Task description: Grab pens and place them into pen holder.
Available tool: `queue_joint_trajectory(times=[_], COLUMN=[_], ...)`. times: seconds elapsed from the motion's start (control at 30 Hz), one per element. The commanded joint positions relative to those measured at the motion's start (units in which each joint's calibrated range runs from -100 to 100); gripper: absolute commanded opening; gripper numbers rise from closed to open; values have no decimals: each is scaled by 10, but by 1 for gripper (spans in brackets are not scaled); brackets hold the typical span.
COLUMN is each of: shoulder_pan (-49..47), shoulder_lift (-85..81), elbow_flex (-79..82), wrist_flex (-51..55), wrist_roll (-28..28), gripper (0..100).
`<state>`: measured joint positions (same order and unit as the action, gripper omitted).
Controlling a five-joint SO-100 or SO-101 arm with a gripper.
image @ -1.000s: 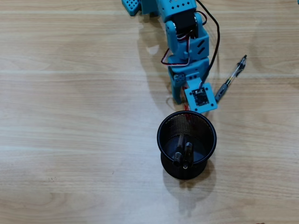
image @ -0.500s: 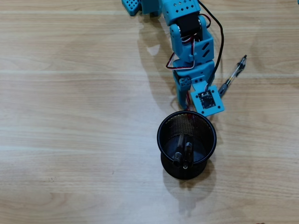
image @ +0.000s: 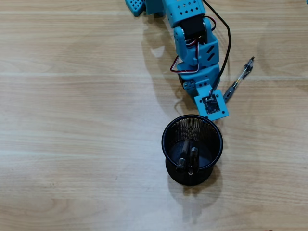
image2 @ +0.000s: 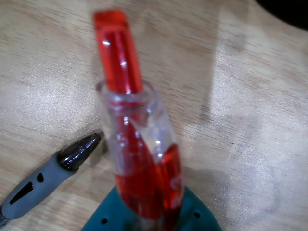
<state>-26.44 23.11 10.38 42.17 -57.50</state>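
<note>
Fingers of the teal gripper [image2: 154,211] are clamped on the red-and-white pen [image2: 137,144], which fills the middle of the wrist view and points up the frame, its red end blurred over the wooden table [image2: 250,120]. Just left of it in that view lies the grey rubber grip and dark tip of the clear-and-grey pen [image2: 53,178], flat on the wood, its tip close beside the held pen's clear barrel.

From overhead, the blue arm [image: 195,45] reaches down the frame from the top edge, and its square wrist camera board [image: 211,103] hides the gripper and the held pen beneath it. The clear-and-grey pen [image: 239,79] lies slantwise on the table just right of the arm, partly under it. The pen holder [image: 192,149], a round black mesh cup, stands directly below the wrist in this view, its rim near the camera board. Two dark pens [image: 187,159] lean inside it, side by side.
</note>
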Motion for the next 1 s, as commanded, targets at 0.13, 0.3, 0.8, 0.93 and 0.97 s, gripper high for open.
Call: queue_joint_trajectory(times=[0.13,0.3,0.8,0.93,0.97], shoulder_pan=[3,5,9,8,8], shoulder_lift=[-46,-78,-141,-141,-142], elbow_flex=[17,17,17,12,11], wrist_flex=[39,69,125,127,133], wrist_roll=[1,1,2,1,2], gripper=[2,2,16,17,17])
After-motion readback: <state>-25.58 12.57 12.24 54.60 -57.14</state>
